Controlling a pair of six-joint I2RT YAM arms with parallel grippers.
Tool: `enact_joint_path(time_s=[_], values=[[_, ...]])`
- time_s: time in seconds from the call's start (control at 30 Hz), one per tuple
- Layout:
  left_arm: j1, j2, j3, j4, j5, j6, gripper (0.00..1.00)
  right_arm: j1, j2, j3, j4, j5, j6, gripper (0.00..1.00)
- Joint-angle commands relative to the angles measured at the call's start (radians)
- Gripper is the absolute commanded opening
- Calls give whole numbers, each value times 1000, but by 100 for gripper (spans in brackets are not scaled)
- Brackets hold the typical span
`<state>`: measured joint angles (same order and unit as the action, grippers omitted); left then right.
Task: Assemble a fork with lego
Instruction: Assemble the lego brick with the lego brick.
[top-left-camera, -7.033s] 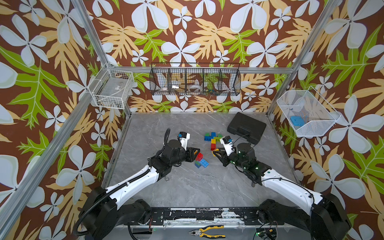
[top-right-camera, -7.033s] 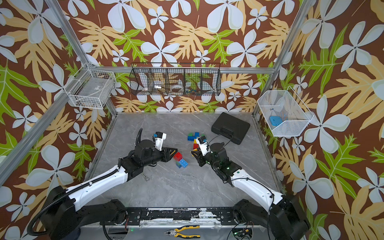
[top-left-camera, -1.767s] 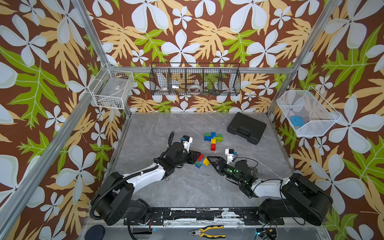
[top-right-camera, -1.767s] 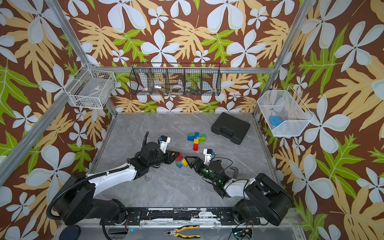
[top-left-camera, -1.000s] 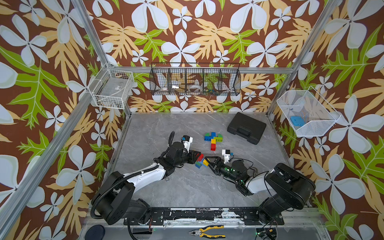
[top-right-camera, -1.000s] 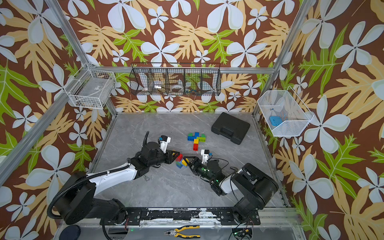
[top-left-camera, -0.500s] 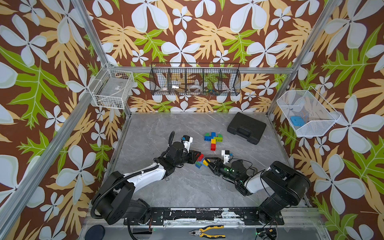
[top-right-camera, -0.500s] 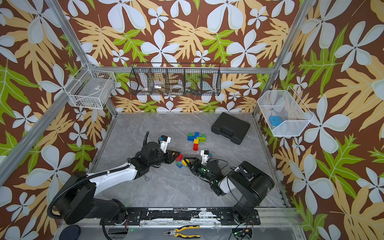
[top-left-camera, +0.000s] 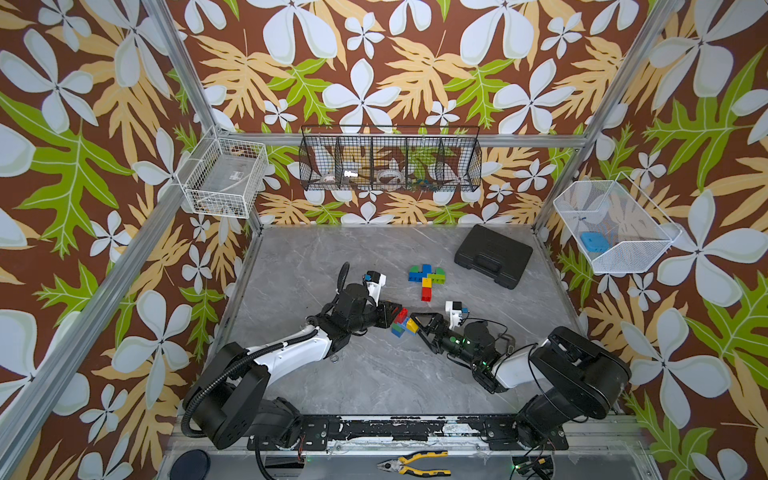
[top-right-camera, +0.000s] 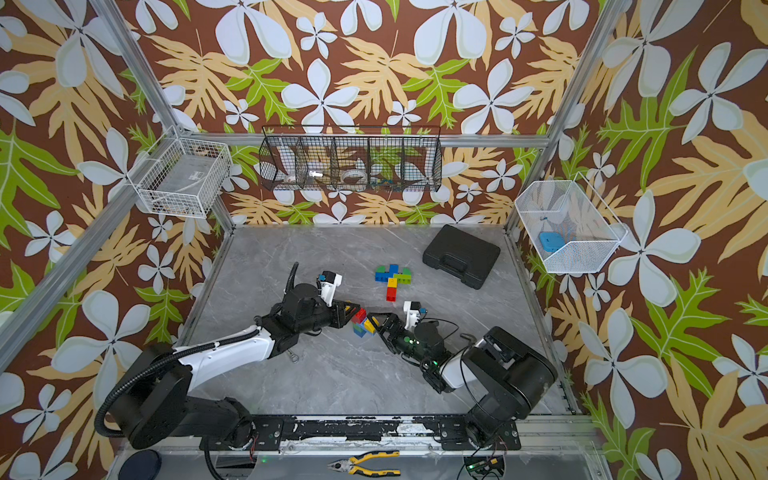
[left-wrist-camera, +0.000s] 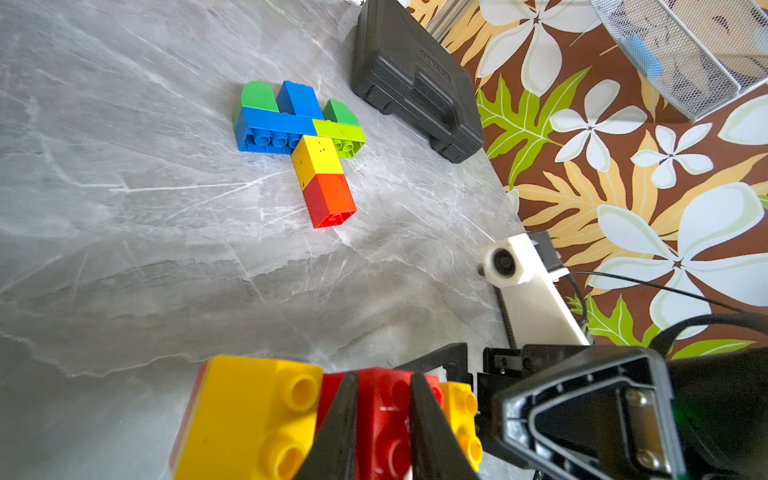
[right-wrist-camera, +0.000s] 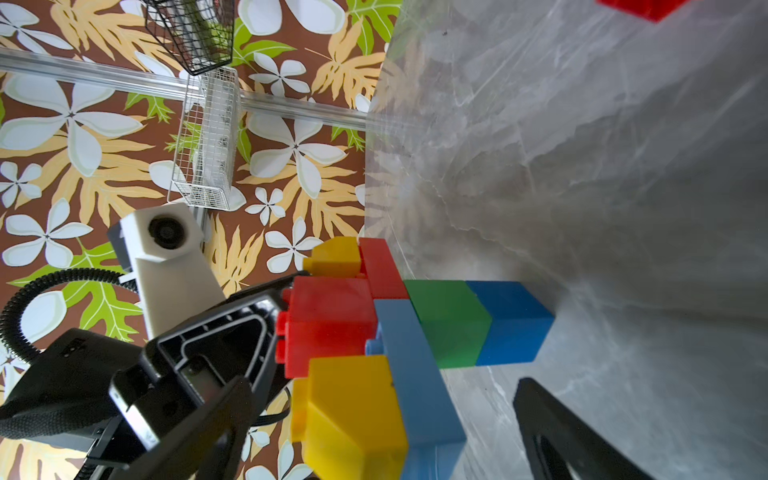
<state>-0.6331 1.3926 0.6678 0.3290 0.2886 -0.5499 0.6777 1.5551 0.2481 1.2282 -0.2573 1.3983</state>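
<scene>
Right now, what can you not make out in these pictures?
- Held lego cluster: left wrist view, cut by the edge; left gripper partly covers its red brick.
- Black wire basket contents: both top views, too small behind mesh.
- Light-blue block in white basket: left wrist view, blurred behind mesh.

Black case (top-left-camera: 493, 255), pliers (top-left-camera: 414, 466) out front, possibly tape (top-left-camera: 389, 176) in black wire basket (top-left-camera: 473, 162)

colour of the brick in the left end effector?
Red; the brick shows best in the left wrist view.
</scene>
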Motion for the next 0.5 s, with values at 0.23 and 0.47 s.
enact_joint_path(time_s=[0.23, 0.47], values=[[3, -13, 52, -85, -9, -12, 24, -21, -273, 59, -492, 147, -322, 99], [16, -14, 122, -101, 6, -2, 27, -21, -386, 111, -689, 204, -498, 99]])
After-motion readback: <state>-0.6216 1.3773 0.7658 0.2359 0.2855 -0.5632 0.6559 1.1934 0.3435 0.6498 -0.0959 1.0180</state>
